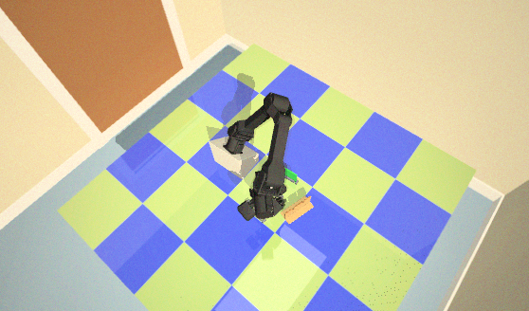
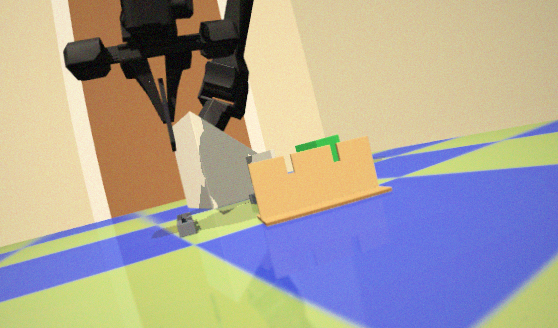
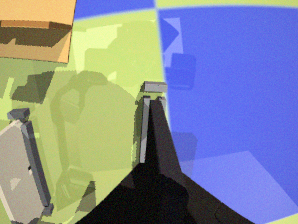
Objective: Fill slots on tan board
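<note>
Your claw pinches a thin dark board, raised left of the tan board; a crooked grip could jam its notch against the slot's edge.

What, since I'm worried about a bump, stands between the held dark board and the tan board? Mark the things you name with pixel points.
Nothing visible stands between the dark board (image 2: 167, 115) (image 3: 167, 150) and the tan board (image 1: 298, 211) (image 2: 313, 182) (image 3: 30, 50). The green board (image 1: 291, 174) (image 2: 318, 143) is behind the tan board, seen from the exterior view.
</note>
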{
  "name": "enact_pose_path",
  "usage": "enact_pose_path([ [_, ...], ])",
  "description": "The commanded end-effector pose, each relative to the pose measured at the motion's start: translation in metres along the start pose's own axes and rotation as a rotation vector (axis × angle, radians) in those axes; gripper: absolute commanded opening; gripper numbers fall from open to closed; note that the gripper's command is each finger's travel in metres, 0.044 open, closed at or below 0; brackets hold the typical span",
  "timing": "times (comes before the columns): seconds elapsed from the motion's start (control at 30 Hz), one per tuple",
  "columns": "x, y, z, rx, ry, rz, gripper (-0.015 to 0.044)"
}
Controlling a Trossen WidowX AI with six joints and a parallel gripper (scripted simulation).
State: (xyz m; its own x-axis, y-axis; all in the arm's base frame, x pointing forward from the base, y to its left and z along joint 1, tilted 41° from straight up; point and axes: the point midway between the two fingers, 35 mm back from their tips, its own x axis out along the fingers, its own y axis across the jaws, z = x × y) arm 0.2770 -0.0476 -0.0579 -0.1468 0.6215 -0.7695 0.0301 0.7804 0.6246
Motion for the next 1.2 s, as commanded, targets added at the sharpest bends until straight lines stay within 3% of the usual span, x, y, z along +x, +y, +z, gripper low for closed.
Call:
enact_pose_path([
  [0.0, -0.002, 0.007, 0.009, 0.005, -0.004, -0.001, 0.0],
  [1.17, -0.005, 0.07, 0.067, 0.055, -0.005, 0.008, 0.0],
])
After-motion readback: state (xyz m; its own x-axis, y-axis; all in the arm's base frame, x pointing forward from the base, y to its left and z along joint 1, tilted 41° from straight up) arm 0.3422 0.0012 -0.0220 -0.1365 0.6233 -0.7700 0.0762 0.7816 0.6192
